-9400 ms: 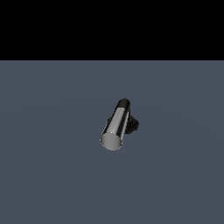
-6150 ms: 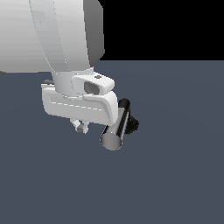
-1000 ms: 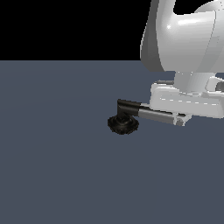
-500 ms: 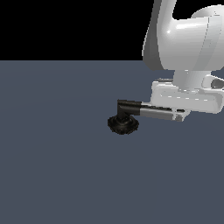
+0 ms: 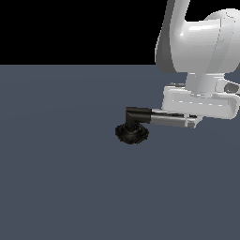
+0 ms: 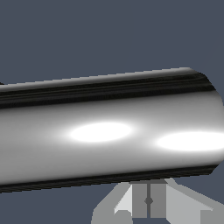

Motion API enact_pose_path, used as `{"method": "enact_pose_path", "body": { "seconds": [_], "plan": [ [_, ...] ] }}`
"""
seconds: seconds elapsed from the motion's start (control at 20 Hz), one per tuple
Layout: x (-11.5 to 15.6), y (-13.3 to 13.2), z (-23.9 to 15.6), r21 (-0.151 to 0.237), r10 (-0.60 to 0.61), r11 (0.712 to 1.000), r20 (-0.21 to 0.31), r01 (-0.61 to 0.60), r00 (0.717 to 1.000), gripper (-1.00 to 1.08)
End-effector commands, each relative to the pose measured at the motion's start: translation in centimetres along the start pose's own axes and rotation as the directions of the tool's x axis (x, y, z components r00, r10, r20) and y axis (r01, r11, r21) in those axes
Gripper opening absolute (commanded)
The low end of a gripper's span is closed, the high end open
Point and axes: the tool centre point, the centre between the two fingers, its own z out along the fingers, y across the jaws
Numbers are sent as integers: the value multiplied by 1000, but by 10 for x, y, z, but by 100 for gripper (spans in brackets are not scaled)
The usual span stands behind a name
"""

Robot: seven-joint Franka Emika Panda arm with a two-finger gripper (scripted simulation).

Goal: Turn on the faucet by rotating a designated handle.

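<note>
Faucet (image 5: pixel 132 133) sits on the grey desk (image 5: pixel 56 178): black knobby base lowest, black elbow just above it, and the handle (image 5: pixel 169 120) running out from the elbow toward the exterior view's right, roughly level with the desk. Progress, as a judgement: handle lies sideways off the base and the arm is on it, so we look to be mid-rotation or close to the end of it; nothing here shows water or a stop, so I can't say the faucet counts as on. What's left is probably finishing the sweep around the base and backing off. Gripper (image 5: pixel 190 123) is at the handle's far end from the elbow, white hand body directly above the chrome, wrist and forearm rising up and away from the faucet at the exterior view's right. One small fingertip shows against the handle near its free end. Wrist view: chrome cylinder fills the frame right up close, flat round end visible, pale grey gripper parts just beyond it. Jaws: can't tell whether they're spread, pressed together or pinching the handle; the hand body and the handle itself hide the gap in both views.
</note>
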Motion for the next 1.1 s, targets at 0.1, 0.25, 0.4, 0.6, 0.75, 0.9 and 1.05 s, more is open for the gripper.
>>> {"method": "enact_pose_path", "body": {
  "seconds": [0.1, 0.25, 0.4, 0.6, 0.75, 0.9, 1.05],
  "plan": [
    [38, -9, -3, -2, -11, 1000, -48, 10, 999, -100],
    [47, -9, -3, -2, -9, 1000, -49, 9, 999, -100],
    [56, -9, -4, -2, -9, 1000, -49, 9, 999, -100],
    [68, -10, -5, -2, -8, 1000, -50, 8, 999, -100],
    [77, -10, -5, -2, -7, 1000, -50, 7, 999, -100],
    [85, -10, -6, -2, -6, 1000, -51, 6, 999, -100],
    [93, -10, -6, -3, -6, 1000, -51, 5, 999, -100]
  ]
}}
